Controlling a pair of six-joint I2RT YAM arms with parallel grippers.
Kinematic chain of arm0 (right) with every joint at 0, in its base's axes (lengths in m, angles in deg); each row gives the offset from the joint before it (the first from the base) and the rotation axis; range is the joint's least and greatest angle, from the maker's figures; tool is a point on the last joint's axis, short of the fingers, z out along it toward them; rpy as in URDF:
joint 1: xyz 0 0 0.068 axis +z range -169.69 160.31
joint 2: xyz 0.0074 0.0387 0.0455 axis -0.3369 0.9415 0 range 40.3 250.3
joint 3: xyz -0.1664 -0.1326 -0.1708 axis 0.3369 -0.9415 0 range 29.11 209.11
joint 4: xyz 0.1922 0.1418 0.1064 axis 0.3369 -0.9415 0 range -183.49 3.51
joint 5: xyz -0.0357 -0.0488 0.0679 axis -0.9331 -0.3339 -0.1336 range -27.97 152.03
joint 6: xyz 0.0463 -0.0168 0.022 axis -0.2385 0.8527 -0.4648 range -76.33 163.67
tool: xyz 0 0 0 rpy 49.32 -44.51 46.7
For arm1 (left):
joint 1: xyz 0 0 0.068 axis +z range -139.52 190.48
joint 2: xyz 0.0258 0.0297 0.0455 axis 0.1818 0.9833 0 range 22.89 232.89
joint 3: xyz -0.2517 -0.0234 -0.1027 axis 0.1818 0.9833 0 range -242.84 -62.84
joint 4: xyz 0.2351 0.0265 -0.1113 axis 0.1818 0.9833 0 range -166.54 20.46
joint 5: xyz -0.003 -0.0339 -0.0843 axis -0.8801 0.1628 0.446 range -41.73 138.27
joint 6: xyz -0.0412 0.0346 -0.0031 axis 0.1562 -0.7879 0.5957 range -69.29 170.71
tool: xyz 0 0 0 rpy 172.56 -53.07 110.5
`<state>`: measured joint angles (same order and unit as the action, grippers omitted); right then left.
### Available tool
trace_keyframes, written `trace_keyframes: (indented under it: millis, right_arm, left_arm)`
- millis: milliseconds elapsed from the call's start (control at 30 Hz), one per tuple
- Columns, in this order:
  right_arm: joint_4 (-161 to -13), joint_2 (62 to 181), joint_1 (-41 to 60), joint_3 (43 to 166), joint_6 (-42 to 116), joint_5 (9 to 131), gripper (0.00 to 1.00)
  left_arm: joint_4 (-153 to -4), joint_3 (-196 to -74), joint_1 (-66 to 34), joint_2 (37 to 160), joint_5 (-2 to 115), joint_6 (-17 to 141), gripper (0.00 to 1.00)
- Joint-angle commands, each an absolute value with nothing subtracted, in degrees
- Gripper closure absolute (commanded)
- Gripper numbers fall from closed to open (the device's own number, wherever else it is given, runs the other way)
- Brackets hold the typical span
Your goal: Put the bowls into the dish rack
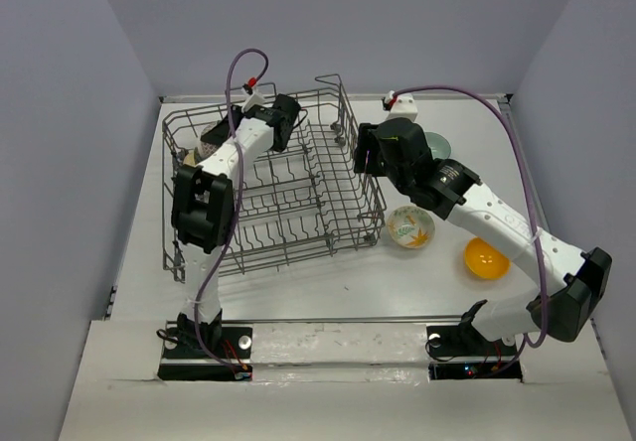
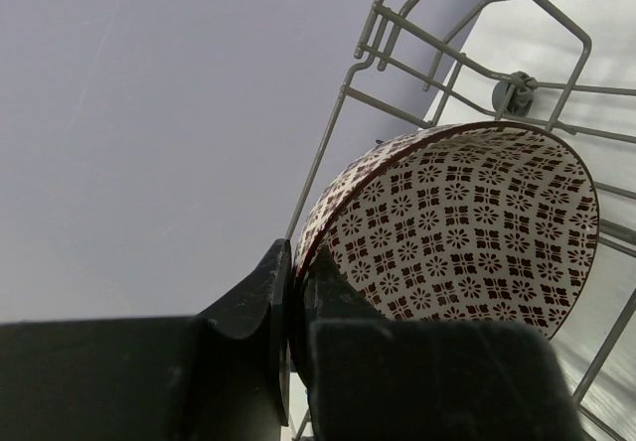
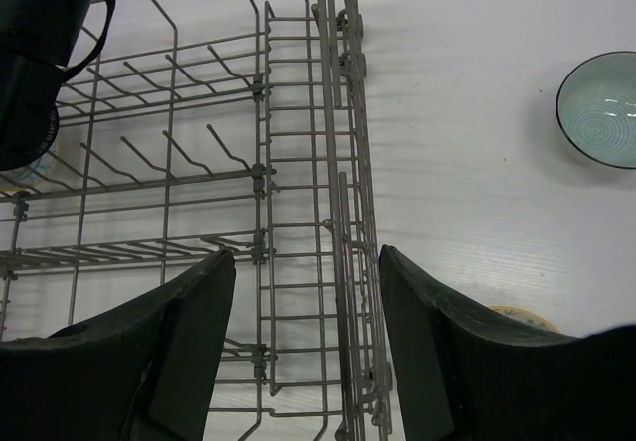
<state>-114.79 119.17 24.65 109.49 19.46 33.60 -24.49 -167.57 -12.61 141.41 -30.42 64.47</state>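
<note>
- Pinching the brown bowl (image 2: 467, 222) by its rim with the left gripper (image 2: 294, 284), jaws narrow, one finger inside the bowl and one outside.
- Holding that bowl tipped on edge in the far left corner of the rack (image 1: 278, 249), close against the side wires.
- Not managing to tell whether the bowl is resting on the tines or hanging just clear of them. Not yet released, so not counting it as loaded.
- Hovering the right gripper (image 3: 306, 262) wide and empty over the rack's right wall, with the wall wires showing between its fingers.
- Counting three bowls out on the table (image 1: 328, 292), all right of the rack.
- Spotting the teal bowl (image 3: 606, 108) farthest back, well apart from the rack and partly hidden behind the right arm in the top view.
- Spotting the leaf bowl (image 1: 410, 226) just beside the rack's near right corner, upright.
- Spotting the orange bowl (image 1: 486, 258) nearer and further right, apart from the leaf bowl, also upright.
- Not finding the fifth bowl for sure. Glimpsing only a pale shape low under the left gripper in the right wrist view, too hidden to name.
- Seeing bare tines across the rack's middle and right side.
- Judging the job as early: one bowl going in, at least three left to fetch, with the free right gripper closest to them.
</note>
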Motion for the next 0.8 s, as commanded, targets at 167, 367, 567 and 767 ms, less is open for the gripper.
trace_keyframes:
  millis: [167, 367, 567, 767]
  right_arm:
    - [-111.6, 117.0, 24.9, 109.1, 19.2, 33.8, 0.35]
    - [-111.6, 116.8, 24.9, 109.0, 19.2, 33.7, 0.35]
    - [-111.5, 116.6, 24.9, 109.0, 19.2, 33.6, 0.34]
    - [-111.5, 116.5, 24.9, 108.9, 19.2, 33.6, 0.34]
  left_arm:
    - [-22.2, -170.5, -14.2, 142.6, -37.5, 67.0, 1.00]
    - [-22.1, -170.7, -15.1, 144.4, -37.7, 66.9, 1.00]
    - [-21.4, -171.2, -15.7, 145.9, -37.8, 67.5, 0.98]
    - [-20.6, -171.6, -16.5, 147.2, -37.9, 68.3, 0.87]
